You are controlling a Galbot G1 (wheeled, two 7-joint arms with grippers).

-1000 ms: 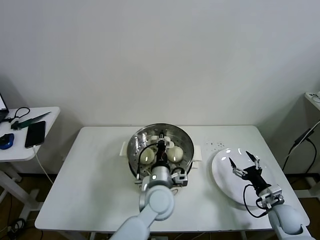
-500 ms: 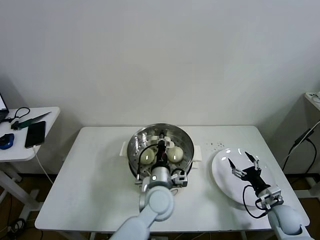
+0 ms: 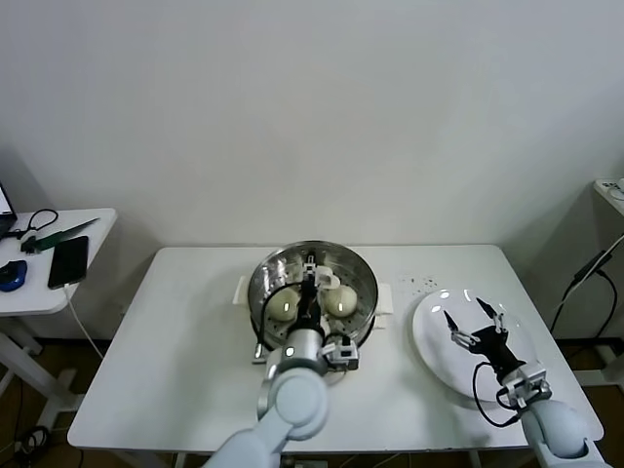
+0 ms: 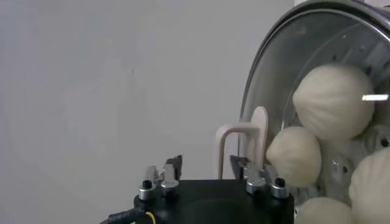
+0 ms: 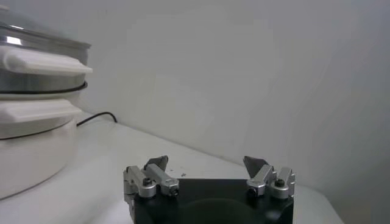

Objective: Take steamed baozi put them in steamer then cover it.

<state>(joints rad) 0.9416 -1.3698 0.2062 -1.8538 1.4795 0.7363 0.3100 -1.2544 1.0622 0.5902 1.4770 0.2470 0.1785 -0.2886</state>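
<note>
The steamer stands mid-table, a shiny steel pot on a white base with side handles. Cream-white baozi lie on its perforated tray, one left, one right, and another partly hidden behind my left gripper. My left gripper hovers over the tray's middle, open and empty. In the left wrist view its fingertips are apart, with several baozi inside the steamer rim. My right gripper is open and empty over the bare white plate. It also shows in the right wrist view, with the steamer off to the side.
A side table at the far left holds a phone, a mouse and cables. Dark specks lie on the table between steamer and plate. Another table edge shows at the far right. A clear glass lid is on the steamer.
My left arm has shifted a little to the left and its gripper has drawn slightly back over the tray. The right gripper stays over the plate.
</note>
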